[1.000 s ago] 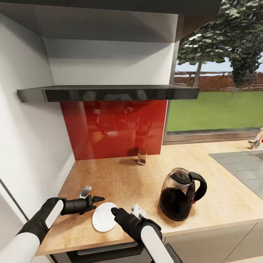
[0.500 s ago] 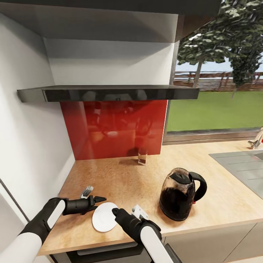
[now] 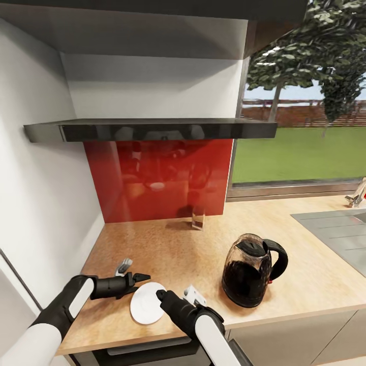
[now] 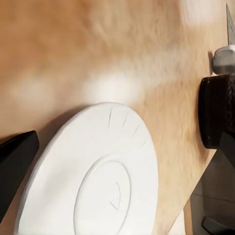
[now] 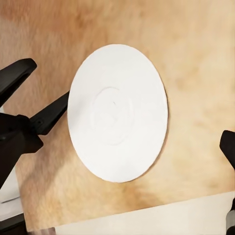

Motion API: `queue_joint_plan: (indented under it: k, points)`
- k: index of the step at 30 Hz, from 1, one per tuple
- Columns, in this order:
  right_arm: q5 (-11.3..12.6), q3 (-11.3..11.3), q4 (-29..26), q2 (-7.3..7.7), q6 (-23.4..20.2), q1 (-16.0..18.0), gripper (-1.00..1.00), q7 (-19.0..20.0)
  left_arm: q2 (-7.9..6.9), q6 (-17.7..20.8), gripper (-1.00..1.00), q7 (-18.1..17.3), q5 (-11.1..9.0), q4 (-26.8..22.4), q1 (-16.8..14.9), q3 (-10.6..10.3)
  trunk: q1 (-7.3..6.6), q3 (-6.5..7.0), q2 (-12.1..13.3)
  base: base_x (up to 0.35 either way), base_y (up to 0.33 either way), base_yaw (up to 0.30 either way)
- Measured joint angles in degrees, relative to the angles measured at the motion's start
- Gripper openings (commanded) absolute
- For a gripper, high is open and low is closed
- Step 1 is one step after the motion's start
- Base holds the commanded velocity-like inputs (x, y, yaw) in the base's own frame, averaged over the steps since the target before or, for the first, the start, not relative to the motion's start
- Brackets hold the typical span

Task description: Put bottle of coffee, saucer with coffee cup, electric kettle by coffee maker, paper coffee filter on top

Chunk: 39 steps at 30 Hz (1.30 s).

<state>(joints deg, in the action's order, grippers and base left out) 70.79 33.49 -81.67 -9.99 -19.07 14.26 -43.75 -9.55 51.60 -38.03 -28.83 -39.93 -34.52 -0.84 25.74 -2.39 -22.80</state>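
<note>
The white saucer [image 3: 146, 304] lies near the front edge of the wood-grain kitchen countertop [image 3: 178, 249]. In the left wrist view the saucer [image 4: 93, 181] looks slightly tilted, with a shadow under its rim. My left gripper [image 3: 142, 282] is open at its left side. In the right wrist view one finger of the left gripper [image 5: 49, 81] touches the rim of the saucer [image 5: 117, 132]. My right gripper [image 3: 160, 294] hovers open over the saucer's right edge. The glass electric kettle [image 3: 251, 272] stands to the right. The dark kitchen shelf [image 3: 152, 129] hangs above.
A small clear glass [image 3: 197, 217] stands at the red backsplash [image 3: 162, 178]. A white wall [image 3: 46, 203] closes the left side. A grey sink panel [image 3: 335, 231] with a tap [image 3: 356, 195] lies at the right, under the window.
My left gripper has slid right against the saucer's rim. The saucer has shifted slightly right and looks narrower. The right arm has barely moved.
</note>
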Motion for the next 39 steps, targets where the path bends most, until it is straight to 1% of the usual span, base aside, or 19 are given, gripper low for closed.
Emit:
queue_joint_plan:
  k: [12,15,20,30,39]
  points:
    - [0.0,0.1,0.9,0.0,-0.1,0.0,1.0,0.0,0.22,1.0,1.0,-0.1,-0.6,-0.1,0.3,0.0,0.0,0.0,0.0,0.0,0.0,0.0]
    - [0.0,1.5,1.1,0.0,-0.1,0.0,1.0,0.0,0.24,1.5,1.0,0.0,-0.6,-0.2,0.9,0.0,0.0,0.0,0.0,0.0,0.0,0.0]
    - [0.0,2.7,2.0,0.0,-0.1,0.0,1.0,0.0,0.27,1.6,1.0,0.1,-0.4,-0.3,1.2,0.0,0.0,0.0,0.0,0.0,0.0,0.0]
    - [0.1,3.0,2.1,0.0,-0.1,0.0,1.0,0.1,0.25,1.7,1.0,0.0,-0.1,-0.3,1.2,-0.7,0.0,0.0,0.0,0.0,0.0,0.0]
    - [1.2,3.0,2.2,0.0,-0.2,-0.1,1.0,0.1,0.28,1.7,1.0,0.0,-0.1,-0.3,1.2,-0.8,0.0,0.0,0.0,0.0,0.0,0.0]
